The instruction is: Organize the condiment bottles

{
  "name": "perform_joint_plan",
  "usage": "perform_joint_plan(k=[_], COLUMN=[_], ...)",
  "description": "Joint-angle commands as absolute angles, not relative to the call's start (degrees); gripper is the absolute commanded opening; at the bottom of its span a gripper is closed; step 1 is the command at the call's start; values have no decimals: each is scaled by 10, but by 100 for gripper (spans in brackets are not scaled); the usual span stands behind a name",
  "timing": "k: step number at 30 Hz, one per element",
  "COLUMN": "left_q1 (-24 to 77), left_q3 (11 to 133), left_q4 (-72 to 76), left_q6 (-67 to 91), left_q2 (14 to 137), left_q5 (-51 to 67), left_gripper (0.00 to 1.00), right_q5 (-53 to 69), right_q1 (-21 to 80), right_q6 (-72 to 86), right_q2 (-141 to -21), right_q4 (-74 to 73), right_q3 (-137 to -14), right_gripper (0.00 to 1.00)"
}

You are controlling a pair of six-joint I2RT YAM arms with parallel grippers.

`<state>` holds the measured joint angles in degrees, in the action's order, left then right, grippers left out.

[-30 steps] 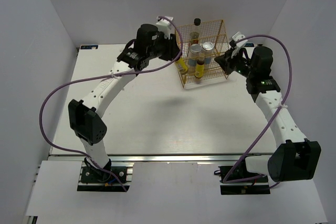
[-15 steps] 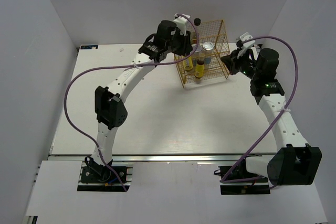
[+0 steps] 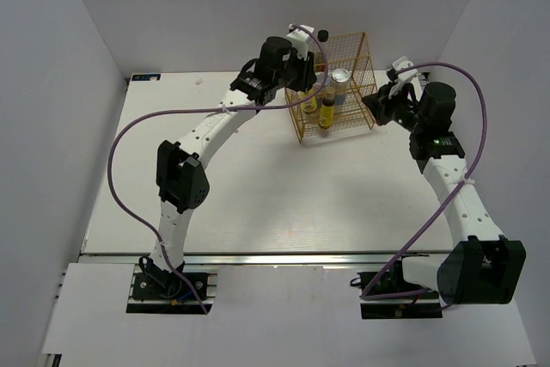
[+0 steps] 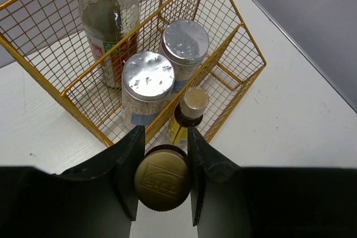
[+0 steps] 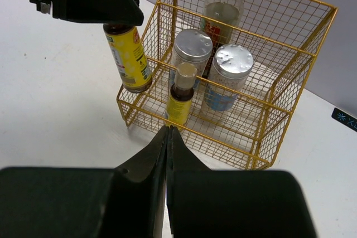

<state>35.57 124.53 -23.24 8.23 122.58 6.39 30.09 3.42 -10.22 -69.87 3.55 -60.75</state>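
Note:
My left gripper (image 4: 163, 178) is shut on a small yellow bottle; its gold-brown cap (image 4: 162, 178) sits between the fingers. In the right wrist view this bottle (image 5: 128, 57) hangs off the table at the front left corner of the gold wire rack (image 3: 354, 66). In the rack stand two silver-lidded jars (image 4: 148, 76) (image 4: 184, 41), a taller bottle (image 4: 109, 18) behind them, and a second small yellow bottle (image 4: 189, 112) in front. My right gripper (image 5: 168, 132) is shut and empty, just right of the rack (image 5: 268, 132).
The rack stands at the back of the white table (image 3: 258, 186), close to the rear wall. Purple cables loop off both arms above the table.
My left arm has swung right, carrying the yellow bottle up to the rack's front left corner. My right gripper has drawn back slightly to the right.

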Motion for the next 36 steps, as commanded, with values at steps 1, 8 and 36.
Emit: perform_joint_plan(k=[1, 8, 36], left_q1=[366, 377, 388], left_q3=[1227, 1219, 1111], left_q4=[-163, -127, -69], left_q6=[69, 48, 43], left_q2=[1219, 1245, 1253], left_q5=[44, 26, 19], left_gripper=[0, 0, 47], right_q5=[296, 299, 303], right_q1=[31, 27, 25], right_q6=[-98, -101, -98], right_q2=[-686, -680, -674], right_q4=[61, 60, 59], right_q3=[-600, -588, -573], right_gripper=[0, 0, 0])
